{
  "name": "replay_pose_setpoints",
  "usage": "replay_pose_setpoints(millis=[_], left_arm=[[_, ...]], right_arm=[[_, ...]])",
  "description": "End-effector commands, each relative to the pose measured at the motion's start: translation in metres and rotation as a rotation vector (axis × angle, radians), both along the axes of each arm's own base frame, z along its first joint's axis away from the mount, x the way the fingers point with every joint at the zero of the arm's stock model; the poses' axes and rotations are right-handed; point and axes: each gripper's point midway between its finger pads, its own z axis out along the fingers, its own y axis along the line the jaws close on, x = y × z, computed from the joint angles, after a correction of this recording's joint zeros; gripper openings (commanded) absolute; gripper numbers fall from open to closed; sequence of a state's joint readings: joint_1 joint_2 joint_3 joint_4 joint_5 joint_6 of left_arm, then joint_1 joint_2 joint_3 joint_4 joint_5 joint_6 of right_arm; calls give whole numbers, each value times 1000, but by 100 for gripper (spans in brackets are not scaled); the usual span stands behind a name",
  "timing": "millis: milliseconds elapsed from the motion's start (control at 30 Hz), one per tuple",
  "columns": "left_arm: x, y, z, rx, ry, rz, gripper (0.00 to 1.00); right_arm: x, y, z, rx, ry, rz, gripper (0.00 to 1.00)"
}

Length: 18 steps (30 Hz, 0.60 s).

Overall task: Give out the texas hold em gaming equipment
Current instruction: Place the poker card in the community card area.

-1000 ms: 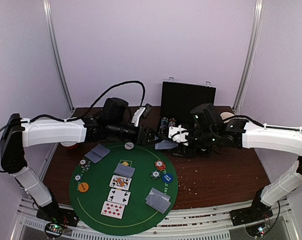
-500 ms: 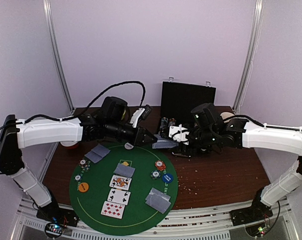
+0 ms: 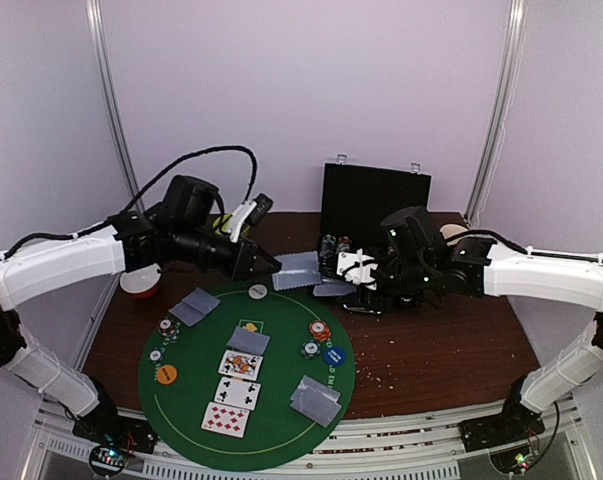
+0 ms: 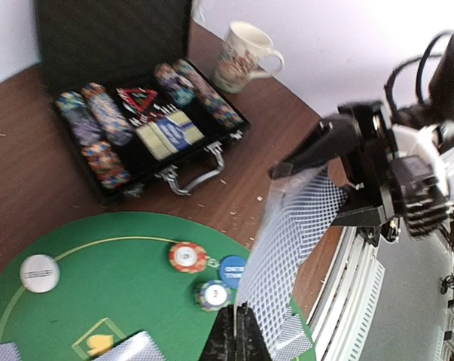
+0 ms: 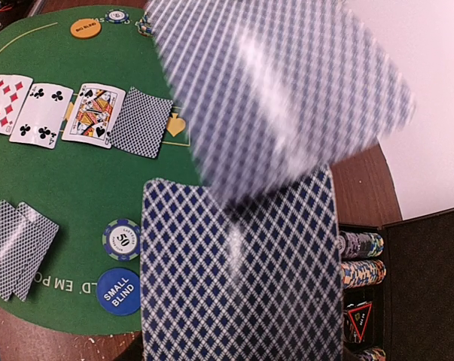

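Playing card, grey-blue lattice back showing, is hanging in the air over the far edge of the green mat, between the two arms. It is smearing into a blur in the right wrist view, so its edges there are hard to trace. The deck of cards is filling the lower part of that same view and hiding the right gripper's own fingers. From the other views, this gripper is holding the deck high above the desk. The left wrist view is cutting off the left gripper at the bottom edge, showing only its dark fingers pressing together on one end of the card. This view is showing the patterned mug and the chip rows inside the open black case. The right wrist view is making the row of cards readable: three face up, one face down. The top view is showing the white button disc near the mat's far edge, poker chips to the right, and a face-down pair nearer. The left arm is reaching rightward from the left, and the right arm is stretching leftward, with the wrists facing each other.
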<state>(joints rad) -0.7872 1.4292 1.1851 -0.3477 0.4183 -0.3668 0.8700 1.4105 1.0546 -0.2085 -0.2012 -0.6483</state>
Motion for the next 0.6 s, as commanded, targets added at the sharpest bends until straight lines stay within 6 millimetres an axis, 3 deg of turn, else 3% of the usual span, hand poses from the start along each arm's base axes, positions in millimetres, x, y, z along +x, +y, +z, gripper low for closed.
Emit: replay_pose_setpoints(millis=[0, 100, 233, 333, 567], left_arm=[[32, 73, 23, -1, -63, 145, 0], [52, 120, -1, 103, -62, 246, 0], [64, 144, -62, 361, -5, 258, 0], [66, 136, -102, 426, 61, 165, 0], [76, 106, -152, 417, 138, -20, 0]], right_arm=[[0, -2, 3, 3, -15, -6, 48], [-1, -1, 5, 10, -13, -2, 48], [0, 0, 7, 13, -15, 0, 48], [-1, 0, 8, 12, -14, 2, 48], [-2, -1, 6, 8, -6, 0, 48]])
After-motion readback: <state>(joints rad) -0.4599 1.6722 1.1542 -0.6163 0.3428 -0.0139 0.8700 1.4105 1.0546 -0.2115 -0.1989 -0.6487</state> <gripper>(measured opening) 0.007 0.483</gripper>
